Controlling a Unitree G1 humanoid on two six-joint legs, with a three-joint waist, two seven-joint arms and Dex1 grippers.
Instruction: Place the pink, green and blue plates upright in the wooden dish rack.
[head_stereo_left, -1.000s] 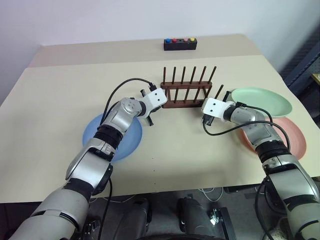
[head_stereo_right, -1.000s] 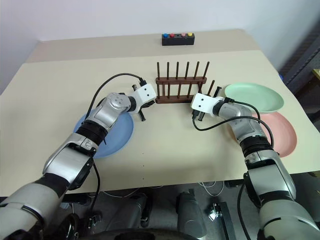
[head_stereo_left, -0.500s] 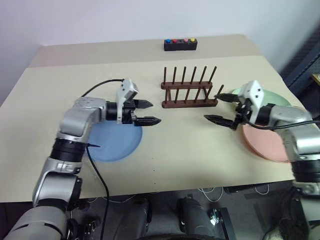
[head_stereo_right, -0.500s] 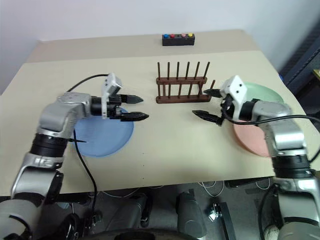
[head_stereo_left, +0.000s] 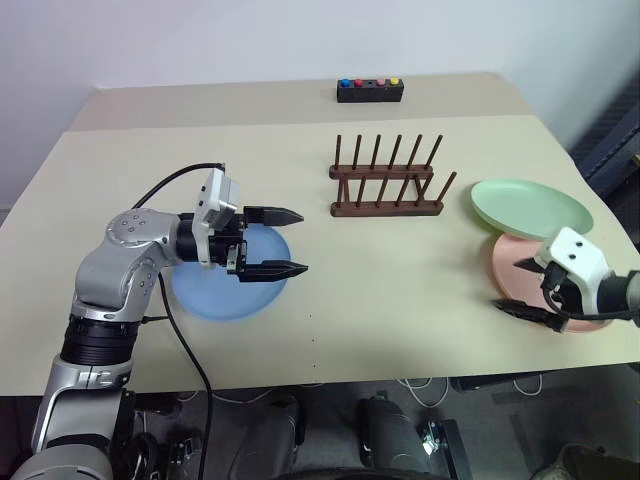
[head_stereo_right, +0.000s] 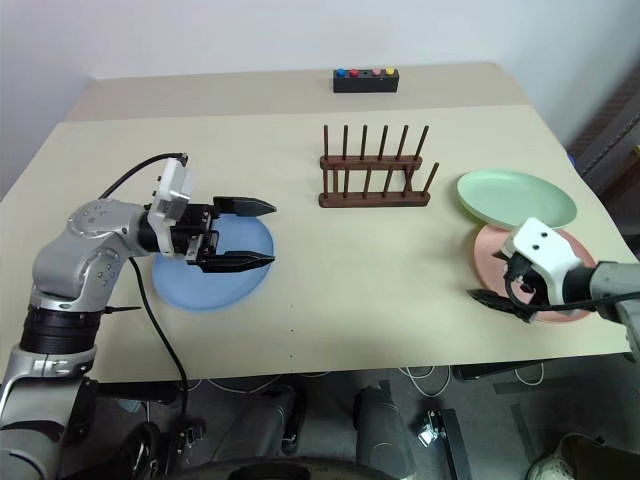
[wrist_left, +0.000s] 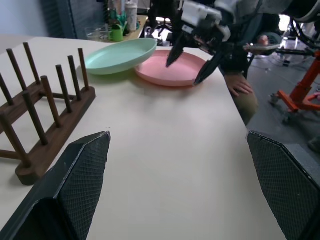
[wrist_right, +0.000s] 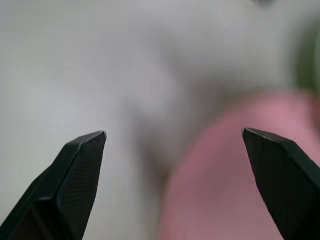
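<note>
Left gripper (head_stereo_left: 289, 242): fingers spread wide, empty, hovering over the blue plate (head_stereo_left: 215, 296), tips past its right rim.
Right gripper (head_stereo_left: 523, 286): fingers spread, empty, at the near left rim of the pink plate (head_stereo_left: 510, 262).
Green plate (head_stereo_left: 530, 205): lies flat, overlapping the pink plate's far edge.
Dish rack (head_stereo_left: 386, 184): dark wood, upright pegs, empty, mid-table between the grippers.
Change: a second ago both grippers flanked the rack's ends; both have drawn back to the plates.

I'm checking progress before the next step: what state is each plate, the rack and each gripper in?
blue plate: flat on the table, unheld.
green plate: lying flat, its edge over the pink plate.
pink plate: flat, unheld.
wooden dish rack: upright, no plates in it.
left gripper: open, above the blue plate.
right gripper: open, at the pink plate.
</note>
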